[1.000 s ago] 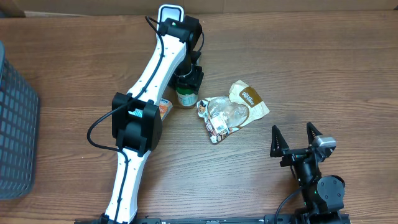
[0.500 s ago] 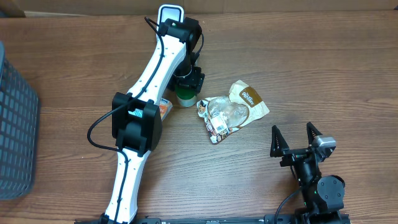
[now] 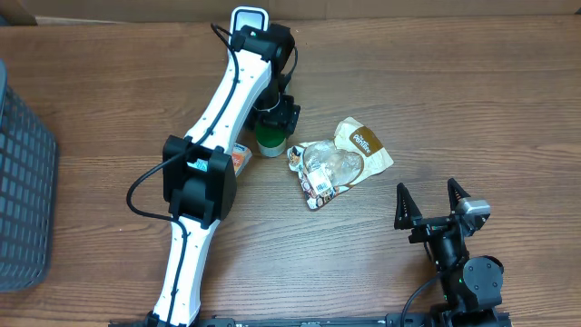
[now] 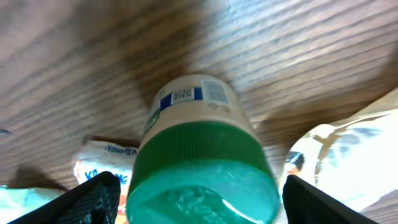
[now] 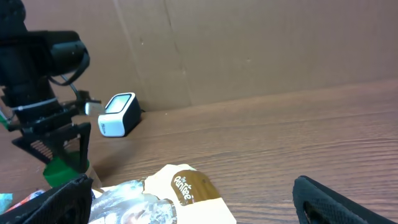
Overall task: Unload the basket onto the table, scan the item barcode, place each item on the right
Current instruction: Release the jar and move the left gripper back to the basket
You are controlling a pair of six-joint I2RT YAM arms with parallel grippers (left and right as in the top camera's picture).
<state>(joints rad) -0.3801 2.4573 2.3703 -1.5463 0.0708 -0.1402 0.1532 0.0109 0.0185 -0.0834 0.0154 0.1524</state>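
Observation:
A jar with a green lid (image 3: pixel 269 139) stands upright on the wooden table, just left of a cream-and-brown snack pouch (image 3: pixel 349 154). In the left wrist view the green lid (image 4: pixel 205 168) fills the middle, and a barcode (image 4: pixel 215 93) shows on the jar's pale label. My left gripper (image 4: pixel 199 199) is open and straddles the lid, each finger a small gap off its side. The white scanner (image 3: pixel 250 20) sits at the table's far edge and shows as a scanner (image 5: pixel 119 115) by the cardboard wall. My right gripper (image 3: pixel 425 193) rests open and empty at the near right.
A small orange-and-white packet (image 3: pixel 240 160) lies beside the left arm, and its white wrapper (image 4: pixel 99 160) shows left of the jar. A dark mesh basket (image 3: pixel 23 182) stands at the left edge. The snack pouch (image 5: pixel 186 186) lies ahead of the right gripper.
The left jaws have spread wider and come off the jar. The jar, tilted a second ago, now stands with its green lid facing up. The right arm has not moved.

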